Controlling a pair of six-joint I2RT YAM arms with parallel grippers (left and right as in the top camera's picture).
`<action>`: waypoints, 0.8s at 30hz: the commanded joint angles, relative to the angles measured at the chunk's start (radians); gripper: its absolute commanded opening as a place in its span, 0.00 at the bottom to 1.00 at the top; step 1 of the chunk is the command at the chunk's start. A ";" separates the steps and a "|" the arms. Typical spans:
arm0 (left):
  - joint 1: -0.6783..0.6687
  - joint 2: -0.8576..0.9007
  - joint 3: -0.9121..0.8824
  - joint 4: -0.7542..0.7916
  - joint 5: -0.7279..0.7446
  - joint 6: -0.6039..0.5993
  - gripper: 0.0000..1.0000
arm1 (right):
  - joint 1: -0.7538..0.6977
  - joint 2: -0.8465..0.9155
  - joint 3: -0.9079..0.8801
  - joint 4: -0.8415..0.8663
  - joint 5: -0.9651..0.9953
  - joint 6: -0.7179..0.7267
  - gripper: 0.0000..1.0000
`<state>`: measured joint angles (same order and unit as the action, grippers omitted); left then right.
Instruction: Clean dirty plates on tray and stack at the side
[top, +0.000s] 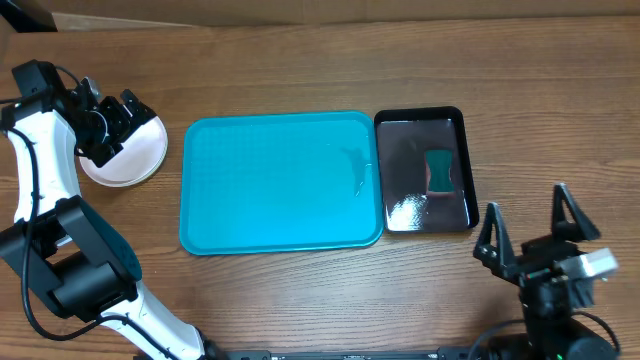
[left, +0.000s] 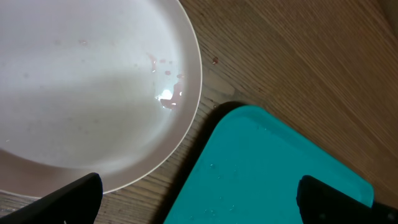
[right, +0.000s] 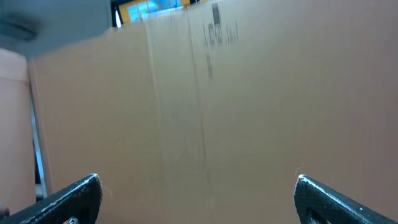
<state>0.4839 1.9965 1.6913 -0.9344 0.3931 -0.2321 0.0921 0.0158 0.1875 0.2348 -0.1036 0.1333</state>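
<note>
Lying on the tabletop (top: 300, 60) just left of the tray (top: 280, 180), the white plate (top: 140, 160) sits flat, its right rim near the tray's left edge but apart from it. In the left wrist view a few small reddish specks (left: 165, 62) and a wet glint show on the plate's inner surface close to the rim, and the tray's rounded turquoise corner lies just beside it.

The left gripper (top: 118, 130) hangs over the plate's upper left part, jaws spread wide with nothing between them. From the overhead view I cannot tell whether the fingers touch the plate.

To the right of the tray, touching or almost touching its edge, stands a narrow glossy black tray (top: 420, 120) with a teal sponge (top: 438, 170) in it. The right gripper (top: 526, 203) is well apart from the plate, near the lower right of the tabletop, fingers wide apart and holding nothing. Its camera faces brown cardboard (right: 199, 112).
</note>
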 joint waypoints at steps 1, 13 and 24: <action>-0.003 -0.005 0.011 0.000 0.015 0.016 1.00 | -0.005 -0.012 -0.110 0.050 0.009 -0.003 1.00; -0.003 -0.005 0.011 0.000 0.015 0.016 1.00 | -0.005 -0.012 -0.180 -0.212 0.066 -0.008 1.00; -0.003 -0.005 0.011 0.000 0.015 0.016 1.00 | -0.005 -0.013 -0.180 -0.316 0.068 -0.007 1.00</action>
<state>0.4839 1.9965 1.6913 -0.9348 0.3931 -0.2321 0.0921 0.0128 0.0181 -0.0872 -0.0463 0.1299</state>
